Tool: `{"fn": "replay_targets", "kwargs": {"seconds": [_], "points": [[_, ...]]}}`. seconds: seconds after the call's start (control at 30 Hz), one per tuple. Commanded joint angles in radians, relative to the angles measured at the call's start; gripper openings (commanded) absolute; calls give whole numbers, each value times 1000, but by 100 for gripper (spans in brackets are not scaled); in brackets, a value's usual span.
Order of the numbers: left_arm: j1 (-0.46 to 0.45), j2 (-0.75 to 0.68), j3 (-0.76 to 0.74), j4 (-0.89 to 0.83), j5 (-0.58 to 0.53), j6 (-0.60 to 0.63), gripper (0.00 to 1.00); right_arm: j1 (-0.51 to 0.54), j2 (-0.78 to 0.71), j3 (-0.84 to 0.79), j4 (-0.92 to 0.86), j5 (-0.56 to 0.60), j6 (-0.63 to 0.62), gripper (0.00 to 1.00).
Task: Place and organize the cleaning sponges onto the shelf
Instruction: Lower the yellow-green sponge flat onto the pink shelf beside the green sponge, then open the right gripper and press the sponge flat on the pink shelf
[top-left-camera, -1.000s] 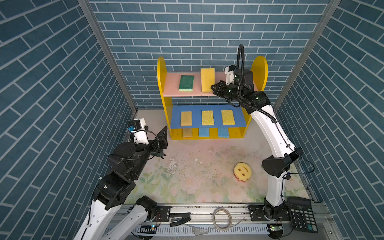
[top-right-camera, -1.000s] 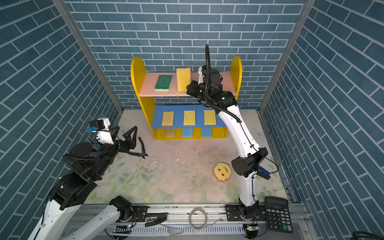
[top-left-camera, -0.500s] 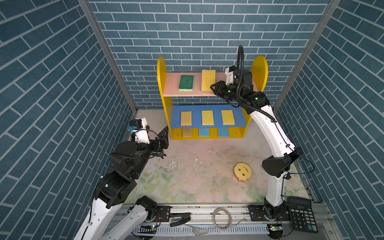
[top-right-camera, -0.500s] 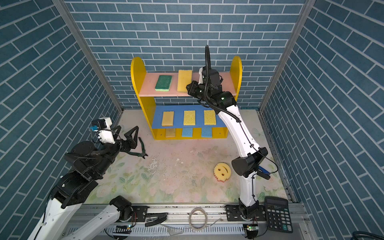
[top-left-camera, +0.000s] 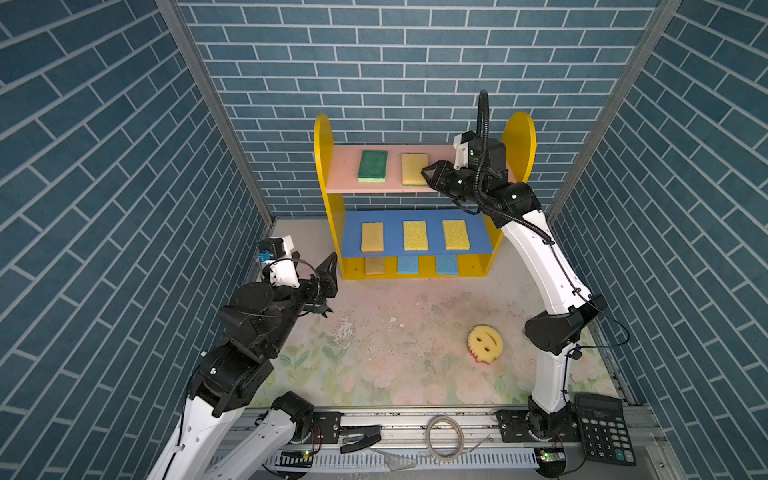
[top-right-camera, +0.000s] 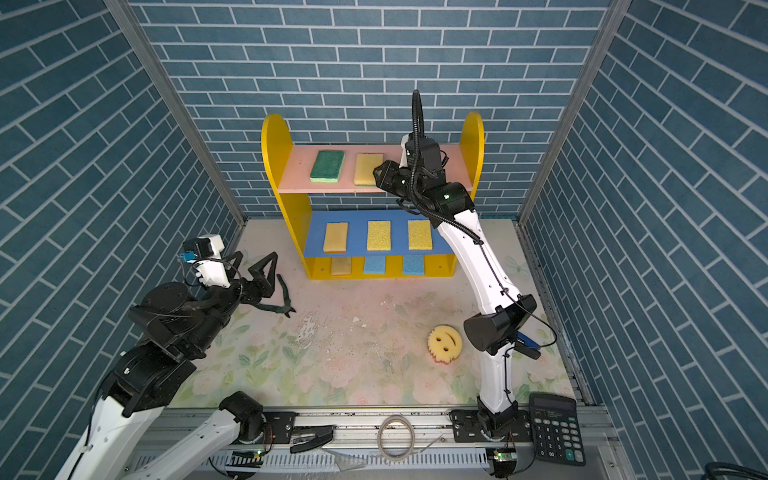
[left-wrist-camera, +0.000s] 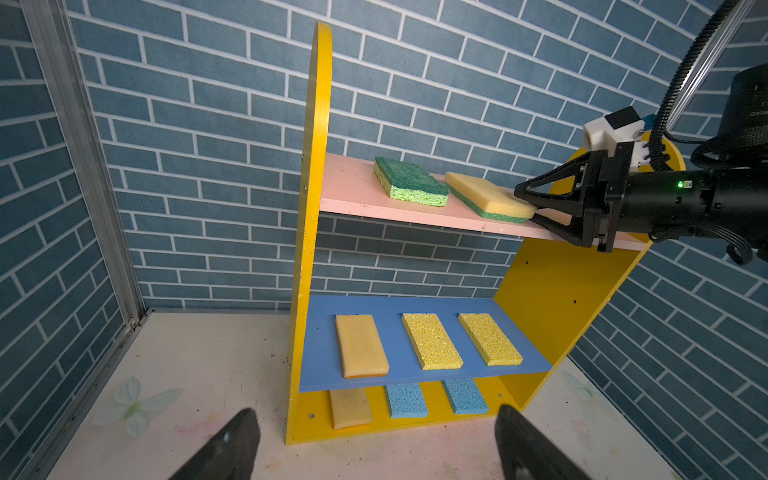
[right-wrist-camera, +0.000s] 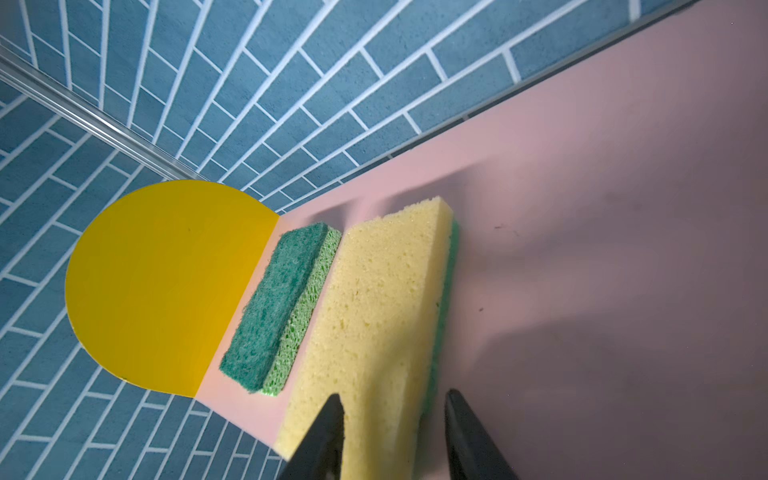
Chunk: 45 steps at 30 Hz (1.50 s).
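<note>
The shelf (top-left-camera: 345, 174) (top-right-camera: 295, 174) stands at the back wall. Its pink top board carries a green-topped sponge (top-left-camera: 372, 166) and a yellow sponge (top-left-camera: 414, 169) (right-wrist-camera: 374, 299). My right gripper (top-left-camera: 425, 175) (right-wrist-camera: 392, 397) is open, and its fingers straddle the yellow sponge's near end. A tan sponge (top-left-camera: 372, 237) and two yellow sponges (top-left-camera: 415, 235) lie on the blue board. One tan sponge (top-left-camera: 375, 266) and two blue sponges (top-left-camera: 408, 264) lie on the base. The round smiley sponge (top-left-camera: 485, 343) (top-right-camera: 444, 343) rests on the floor. My left gripper (top-right-camera: 286, 284) (left-wrist-camera: 376, 415) hangs open and empty, left of the shelf.
A black calculator (top-left-camera: 602, 428) sits at the front right corner. A cable loop (top-left-camera: 444, 437) lies on the front rail. Brick-patterned walls close in the left, right and back sides. The right arm's elbow (top-left-camera: 557, 328) stands just right of the smiley sponge.
My right gripper's jaws have parted and let go of the yellow sponge, which now lies flat on the pink board. The left arm has hardly moved.
</note>
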Motion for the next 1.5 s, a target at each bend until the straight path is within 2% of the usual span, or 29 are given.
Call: {"fn": "replay_targets", "kwargs": {"seconds": [0.0, 0.4, 0.57, 0.63, 0.77, 0.9, 1.17, 1.47], "points": [[3, -5, 0, 4, -2, -3, 90, -8, -41, -12, -21, 18, -16, 45], [3, -19, 19, -13, -47, 32, 89, -8, -122, -32, -25, -5, -53, 45], [4, -19, 25, -10, -74, 50, 90, -4, -181, -94, 7, -43, -53, 41], [4, -19, 30, -12, -79, 54, 89, 4, -202, -121, 20, -59, -52, 34], [4, -19, 33, -13, -84, 56, 90, 30, -235, -181, 49, -90, -52, 0], [3, -19, 35, -13, -84, 52, 90, 77, -212, -173, 43, -102, -64, 0], [3, -19, 35, -19, -73, 37, 89, 100, -67, -25, -44, -160, -62, 0], [4, -20, 41, -31, -90, 55, 90, 95, -26, 8, -46, -114, -80, 0]]}}
